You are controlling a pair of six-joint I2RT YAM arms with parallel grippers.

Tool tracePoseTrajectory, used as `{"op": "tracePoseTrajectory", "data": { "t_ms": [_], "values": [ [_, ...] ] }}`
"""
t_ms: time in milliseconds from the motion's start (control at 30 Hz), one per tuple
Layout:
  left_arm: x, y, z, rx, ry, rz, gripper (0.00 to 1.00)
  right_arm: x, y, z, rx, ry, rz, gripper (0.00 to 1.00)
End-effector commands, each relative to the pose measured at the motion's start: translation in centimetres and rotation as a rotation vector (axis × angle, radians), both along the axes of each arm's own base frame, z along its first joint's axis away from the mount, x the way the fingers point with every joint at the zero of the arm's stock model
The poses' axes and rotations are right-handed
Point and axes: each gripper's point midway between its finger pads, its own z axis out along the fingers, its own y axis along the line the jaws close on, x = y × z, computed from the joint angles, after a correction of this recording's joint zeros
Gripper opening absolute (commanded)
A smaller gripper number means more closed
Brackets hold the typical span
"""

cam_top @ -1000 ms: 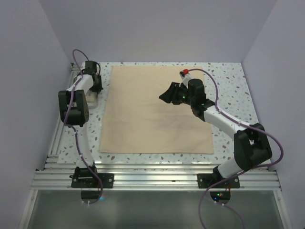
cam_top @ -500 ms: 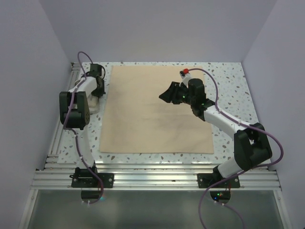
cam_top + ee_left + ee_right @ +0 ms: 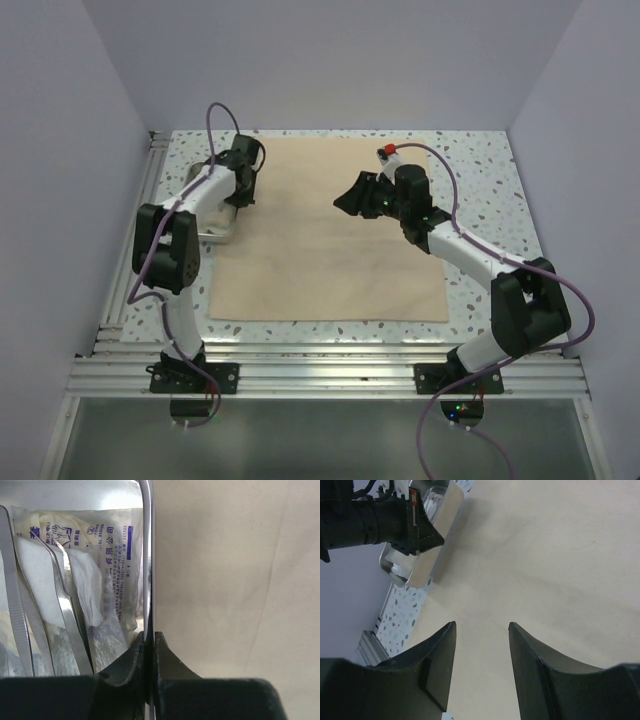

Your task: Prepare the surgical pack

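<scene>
Inside the steel tray (image 3: pixel 148 555), packets (image 3: pixel 114 575) printed in blue Chinese.

The cloth wrap (image 3: pixel 330 230) is plain tan. The counter (image 3: pixel 480 170) is white with dark speckles. Near its left edge the tray (image 3: pixel 148 555) is shiny silver, and its packets (image 3: pixel 112 545) are cream-white with blue print. The left hand (image 3: pixel 150 645) and right hand (image 3: pixel 481 630) are black.

Blue Chinese print, too small to read, covers the white packet (image 3: pixel 118 555) in the steel tray (image 3: pixel 147 535).
</scene>
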Motion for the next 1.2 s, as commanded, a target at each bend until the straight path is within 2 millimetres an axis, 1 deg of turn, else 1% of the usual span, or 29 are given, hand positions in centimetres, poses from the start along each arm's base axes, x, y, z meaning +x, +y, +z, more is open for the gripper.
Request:
{"op": "tracePoseTrajectory", "data": {
  "t_ms": [0,67,100,167,200,233,300,333,433,467,500,567,600,667,700,767,800,867,900,967,1000,1033,1067,1100,1167],
  "values": [
    [-0.7,0.4,5.2,0.057,-0.12,0.033,0.0,0.1,-0.1,0.5,0.01,-0.024,-0.001,0.5],
    [-1.4,-0.5,5.5,0.056,-0.124,0.014,0.0,0.1,-0.2,0.6,0.007,-0.026,-0.007,0.5],
    [-1.9,-1.6,6.3,0.05,-0.144,-0.011,0.0,0.0,-0.2,0.7,0.005,-0.027,-0.006,0.5],
    [-2.7,-2.7,6.0,0.032,-0.146,-0.034,0.0,0.1,-0.6,0.7,0.004,-0.028,-0.017,0.5],
    [-3.2,-3.8,6.5,0.004,-0.159,-0.052,0.0,0.1,-0.7,0.8,0.003,-0.028,-0.021,0.5],
    [-3.8,-4.0,5.9,-0.011,-0.146,-0.051,0.0,0.1,-0.8,0.9,0.004,-0.025,-0.025,0.5],
    [-4.4,-5.6,6.2,-0.085,-0.155,-0.059,0.0,0.2,-1.2,0.8,0.0,-0.014,-0.04,0.49],
    [-4.8,-5.9,5.7,-0.102,-0.145,-0.06,0.0,0.2,-1.3,0.6,-0.001,-0.007,-0.044,0.49],
    [-5.7,-6.7,6.0,-0.126,-0.163,-0.031,0.0,-0.2,-1.6,0.3,-0.003,0.006,-0.055,0.49],
    [-5.9,-7.0,6.1,-0.135,-0.169,-0.018,0.0,-0.4,-1.6,0.6,0.001,0.002,-0.055,0.49],
    [-6.3,-7.6,6.4,-0.14,-0.18,-0.028,0.0,-0.6,-1.7,0.3,-0.005,0.007,-0.058,0.49],
    [-7.0,-8.6,6.0,-0.161,-0.175,-0.033,0.0,-0.9,-2.1,0.0,-0.013,0.016,-0.064,0.49],
    [-7.5,-9.6,5.7,-0.172,-0.163,-0.051,0.0,-1.2,-2.3,0.1,-0.016,0.015,-0.07,0.49],
    [-8.1,-10.7,5.1,-0.19,-0.14,-0.048,0.0,-1.6,-2.7,-0.1,-0.027,0.015,-0.074,0.49],
    [-8.6,-11.8,4.4,-0.195,-0.119,-0.066,0.0,-1.9,-2.9,-0.1,-0.029,0.012,-0.078,0.49],
    [-9.0,-13.2,3.6,-0.22,-0.1,-0.076,0.0,-2.2,-3.4,-0.4,-0.04,0.012,-0.09,0.49],
    [-9.3,-14.4,2.9,-0.223,-0.078,-0.095,0.0,-2.5,-3.6,-0.5,-0.045,0.012,-0.093,0.49],
    [-9.5,-15.5,2.1,-0.216,-0.071,-0.093,0.0,-2.8,-3.9,-0.7,-0.048,0.014,-0.096,0.49],
    [-9.8,-16.3,1.2,-0.198,-0.057,-0.104,0.0,-3.2,-4.0,-1.1,-0.053,0.023,-0.094,0.49],
    [-9.6,-17.7,1.0,-0.212,-0.069,-0.11,0.0,-3.6,-4.3,-1.0,-0.056,0.016,-0.095,0.49],
    [-9.7,-18.5,0.4,-0.201,-0.068,-0.118,0.0,-3.9,-4.5,-1.6,-0.064,0.027,-0.1,0.49],
    [-9.6,-19.1,0.2,-0.206,-0.076,-0.12,0.0,-4.2,-4.8,-1.4,-0.065,0.02,-0.105,0.49],
    [-9.6,-19.5,-0.1,-0.207,-0.078,-0.115,0.0,-4.4,-5.0,-1.7,-0.07,0.022,-0.11,0.49],
    [-9.7,-20.0,-0.6,-0.198,-0.075,-0.119,0.0,-4.8,-5.4,-2.4,-0.082,0.035,-0.12,0.49],
    [-9.7,-20.8,-1.0,-0.206,-0.085,-0.124,0.0,-5.3,-5.9,-2.3,-0.085,0.027,-0.131,0.48]
  ]
}}
